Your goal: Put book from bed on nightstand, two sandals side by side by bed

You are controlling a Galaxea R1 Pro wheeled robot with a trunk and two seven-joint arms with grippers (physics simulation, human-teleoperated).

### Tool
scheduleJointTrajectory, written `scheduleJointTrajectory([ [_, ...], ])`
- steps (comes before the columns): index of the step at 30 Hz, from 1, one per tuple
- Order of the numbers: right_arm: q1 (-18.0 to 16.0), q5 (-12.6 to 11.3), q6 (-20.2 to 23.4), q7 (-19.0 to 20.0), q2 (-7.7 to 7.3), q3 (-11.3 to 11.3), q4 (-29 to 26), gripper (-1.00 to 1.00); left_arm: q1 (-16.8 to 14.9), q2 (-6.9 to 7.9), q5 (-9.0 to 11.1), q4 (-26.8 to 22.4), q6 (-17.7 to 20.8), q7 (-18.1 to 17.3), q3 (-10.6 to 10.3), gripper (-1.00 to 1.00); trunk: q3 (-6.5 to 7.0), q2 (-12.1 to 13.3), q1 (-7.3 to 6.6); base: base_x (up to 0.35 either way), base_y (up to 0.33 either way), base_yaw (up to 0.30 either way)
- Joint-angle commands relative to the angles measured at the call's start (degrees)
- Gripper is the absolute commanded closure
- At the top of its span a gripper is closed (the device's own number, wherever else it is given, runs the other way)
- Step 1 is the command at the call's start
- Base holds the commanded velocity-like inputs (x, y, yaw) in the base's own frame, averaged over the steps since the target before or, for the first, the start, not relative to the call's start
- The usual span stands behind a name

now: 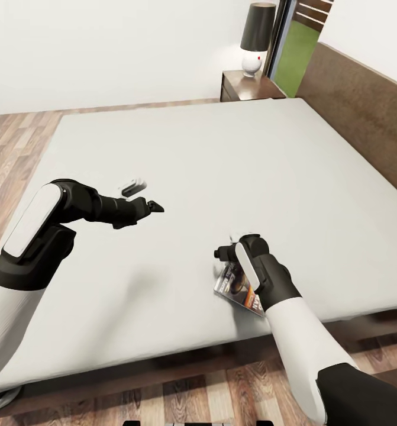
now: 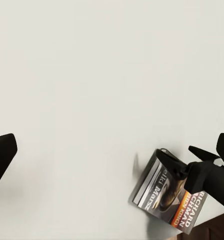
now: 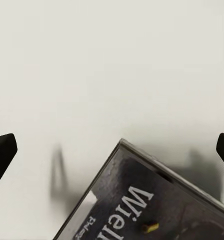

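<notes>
The right gripper [image 1: 229, 251] hung just above the book [image 1: 236, 288], fingers spread wide and pinching nothing, both tips at the frame's edges in its wrist view. The book [image 3: 157, 200] lay flat on the bed [image 1: 222, 177] directly beneath it, near the mattress's front edge, its long axis skewed to the finger line. The left gripper [image 1: 154, 206], also spread and empty, hovered well apart, so the right arm was nearer

Right arm [image 1: 269, 278] hides part of the book [image 1: 231, 284] at five o'clock; right wrist view cuts off its cover (lettering partly readable)
</notes>
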Motion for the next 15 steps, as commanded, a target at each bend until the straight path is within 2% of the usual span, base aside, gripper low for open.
scheduleJointTrajectory([
  [1,-0.03,-0.6,0.16,-0.58,0.0,0.07,-0.04,-1.0,-0.06,0.03,0.43,-0.04,0.25,0.52,-0.03,-1.0,-0.04,-0.02,0.0,0.033,0.0,0.0],
  [15,-0.09,-0.57,-0.09,-0.59,-0.17,-0.11,0.25,-1.0,-0.06,0.04,0.46,-0.07,0.27,0.5,0.02,-1.0,-0.04,-0.02,0.0,0.01,0.0,0.0],
])
